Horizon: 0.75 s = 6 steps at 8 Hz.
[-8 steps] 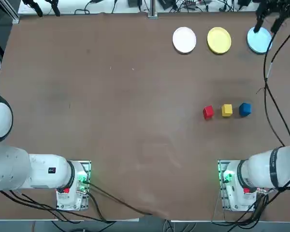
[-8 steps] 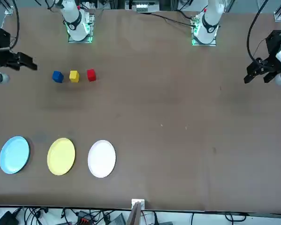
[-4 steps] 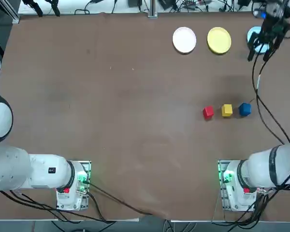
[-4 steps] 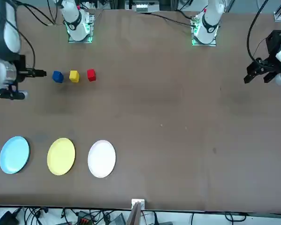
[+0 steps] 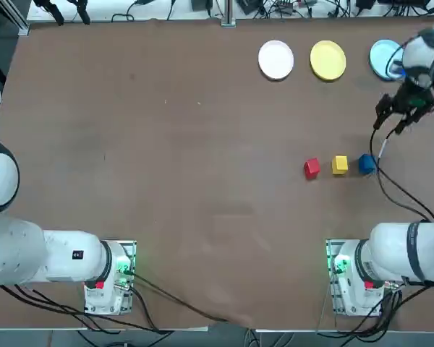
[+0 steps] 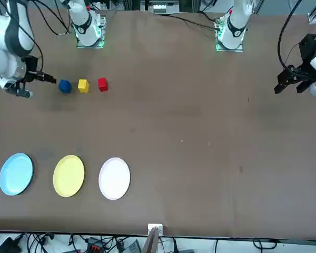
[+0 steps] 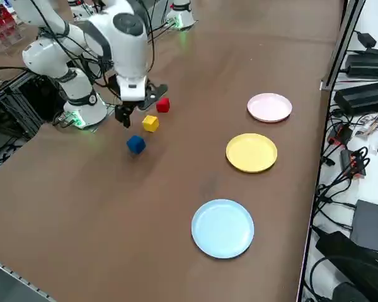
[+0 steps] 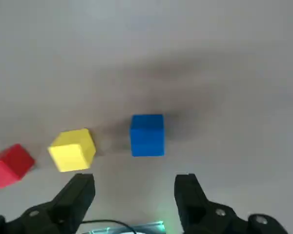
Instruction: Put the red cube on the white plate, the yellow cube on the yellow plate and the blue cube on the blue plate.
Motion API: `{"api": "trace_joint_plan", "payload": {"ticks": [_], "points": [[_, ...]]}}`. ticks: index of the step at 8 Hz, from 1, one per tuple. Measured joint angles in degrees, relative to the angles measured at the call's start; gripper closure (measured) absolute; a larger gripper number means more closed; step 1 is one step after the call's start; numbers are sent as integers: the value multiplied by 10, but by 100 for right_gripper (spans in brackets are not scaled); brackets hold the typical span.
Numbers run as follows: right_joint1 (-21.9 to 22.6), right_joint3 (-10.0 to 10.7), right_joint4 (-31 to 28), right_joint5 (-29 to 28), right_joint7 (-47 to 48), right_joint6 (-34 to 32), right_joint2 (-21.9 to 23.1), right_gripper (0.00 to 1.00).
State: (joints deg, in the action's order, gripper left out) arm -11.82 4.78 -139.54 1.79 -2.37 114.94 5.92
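Note:
The red cube (image 5: 311, 168), yellow cube (image 5: 339, 165) and blue cube (image 5: 366, 164) lie in a row on the brown table, a little apart from each other. Along the far edge sit the white plate (image 5: 275, 59), the yellow plate (image 5: 328, 60) and the blue plate (image 5: 382, 58), all bare; my arm covers part of the blue one. My right gripper (image 5: 390, 119) hangs open and empty above the table, between the blue plate and the blue cube. In the wrist view the blue cube (image 8: 147, 135) lies just beyond my open gripper (image 8: 134, 187), with the yellow cube (image 8: 72, 149) and red cube (image 8: 10, 165) beside it.
A black cable (image 5: 398, 191) trails from my right arm across the table's right side, past the blue cube. Cables and power supplies (image 7: 365, 94) lie off the table beyond the plates.
My right gripper has come from above the blue plate toward the cubes and lower, and now hovers close to the blue cube. Cubes and plates have not moved.

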Motion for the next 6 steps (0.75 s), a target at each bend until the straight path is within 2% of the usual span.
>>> {"api": "trace_joint_plan", "payload": {"ticks": [2,6], "points": [[-16,0,-44,0,0,50,-23,0],[-15,-6,-79,0,0,150,-47,0]]}}
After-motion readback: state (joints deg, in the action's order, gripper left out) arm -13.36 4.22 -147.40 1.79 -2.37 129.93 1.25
